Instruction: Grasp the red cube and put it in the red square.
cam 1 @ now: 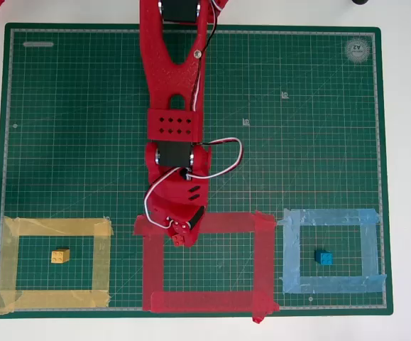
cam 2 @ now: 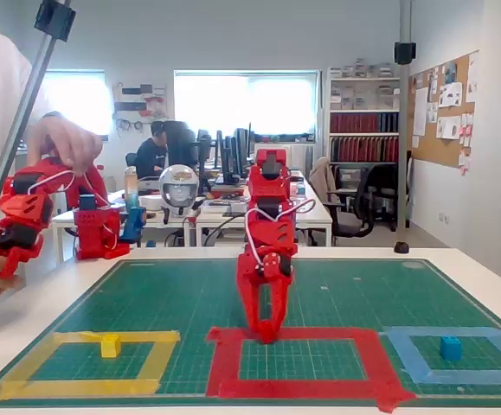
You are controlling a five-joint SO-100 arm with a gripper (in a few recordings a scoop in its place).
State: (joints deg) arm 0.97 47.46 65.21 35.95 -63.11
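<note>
Nearest to us in the fixed view lies the red square, its wide tape strips framing bare green mat. We see no loose red block resting inside it in either view. To its left, the yellow block sits inside the yellow tape outline. To its right, the blue block sits inside the light blue outline. The overhead view shows the same two blocks, yellow and blue, each well within its own frame. Just beyond, at the far strip of the red square, the end effector points down at a slant with its tip at or just above the tape. From above, the end effector sits near the square's far left corner, just crossing the strip's inner edge. Its fingers look drawn narrow, and they are most likely closed on something. We cannot place the red cube for certain, since a small red lump at the tip blends with the red fingers and red tape. We judge the cube is probably at that tip, carried or being set down. If so, the task is close to done, and what remains is to let go inside the frame and lift away. Farther back the arm rises over the mat, which lies on the white surface.
</note>
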